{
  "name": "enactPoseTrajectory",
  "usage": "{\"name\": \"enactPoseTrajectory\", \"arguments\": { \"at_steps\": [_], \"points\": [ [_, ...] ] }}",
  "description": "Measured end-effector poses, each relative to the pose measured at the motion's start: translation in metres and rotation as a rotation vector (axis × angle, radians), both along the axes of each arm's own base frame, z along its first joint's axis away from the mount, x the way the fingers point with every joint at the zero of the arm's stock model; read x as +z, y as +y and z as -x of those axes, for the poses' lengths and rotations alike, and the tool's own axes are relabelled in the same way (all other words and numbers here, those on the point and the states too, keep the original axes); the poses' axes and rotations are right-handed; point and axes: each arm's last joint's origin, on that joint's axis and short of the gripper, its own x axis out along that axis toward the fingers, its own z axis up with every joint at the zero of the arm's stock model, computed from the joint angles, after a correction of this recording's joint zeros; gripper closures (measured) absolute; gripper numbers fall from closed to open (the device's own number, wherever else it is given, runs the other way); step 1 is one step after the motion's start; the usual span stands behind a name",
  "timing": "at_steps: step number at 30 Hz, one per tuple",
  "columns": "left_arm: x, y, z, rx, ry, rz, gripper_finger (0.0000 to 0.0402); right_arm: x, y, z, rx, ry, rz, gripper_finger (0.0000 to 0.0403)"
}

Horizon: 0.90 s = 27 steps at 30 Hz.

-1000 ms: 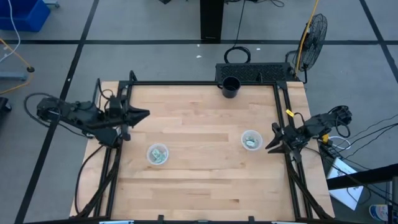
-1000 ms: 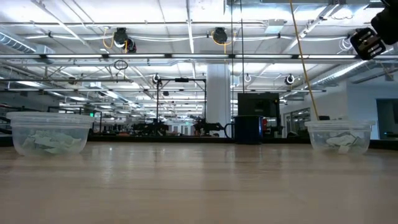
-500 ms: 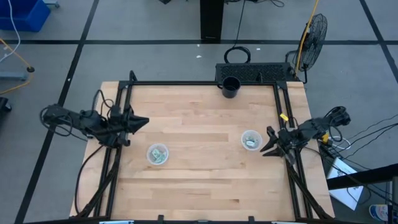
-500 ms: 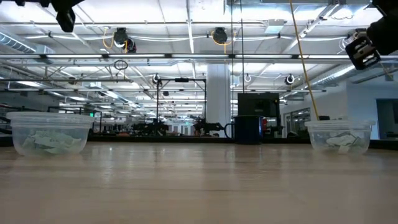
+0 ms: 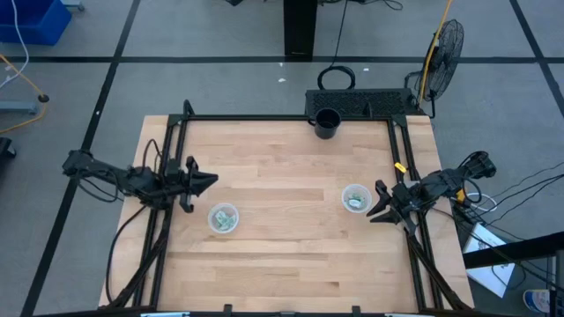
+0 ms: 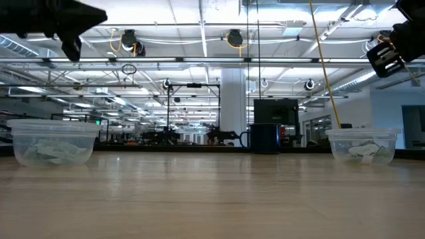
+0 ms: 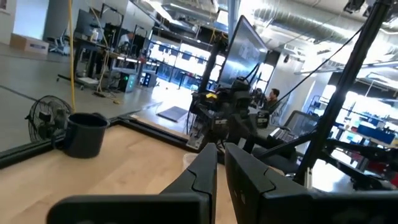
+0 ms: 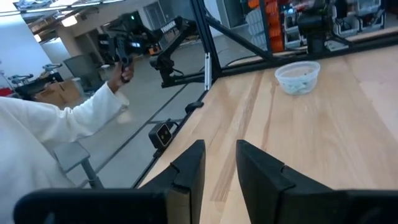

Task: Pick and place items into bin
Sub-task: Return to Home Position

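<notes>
Items (image 5: pixel 356 202) in cups; both grippers empty.
Crinkled pale-green pieces in clear round plastic: left cup (image 5: pixel 211 214) near left gripper (image 7: pixel 221 149), wood table's (image 5: pixel 282 167) left edge, nearly closed; right cup (image 5: pixel 345 195) beside right gripper (image 8: pixel 219 147), right edge, slightly parted.

The left arm's dark two-finger gripper (image 5: pixel 210 180) has dropped lower and nearer the left clear round plastic cup (image 5: pixel 211 217), while the right arm's dark two-finger gripper (image 5: pixel 377 210) has sunk slightly.

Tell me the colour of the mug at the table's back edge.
The mug is dark, almost black; high view shows it best.
</notes>
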Motion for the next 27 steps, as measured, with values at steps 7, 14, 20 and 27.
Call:
{"name": "enactPoseTrajectory", "arguments": {
  "at_steps": [7, 14, 20, 27],
  "points": [
    [-0.037, 0.0, -0.001, 0.0, -0.037, 0.0, 0.0364, 0.004, 0.0, 0.0, 0.007, -0.08, 0.064, 0.0319],
    [-0.037, -0.001, -0.001, -0.008, -0.031, -0.037, 0.0364, -0.004, 0.002, -0.004, 0.008, -0.129, 0.125, 0.0319],
    [-0.037, 0.001, -0.002, 0.019, -0.027, -0.042, 0.0364, -0.021, 0.004, -0.01, -0.005, -0.168, 0.139, 0.0321],
    [-0.037, 0.007, -0.002, 0.121, -0.018, -0.038, 0.0364, -0.02, -0.005, -0.013, -0.202, -0.167, 0.178, 0.0319]
  ]
}}
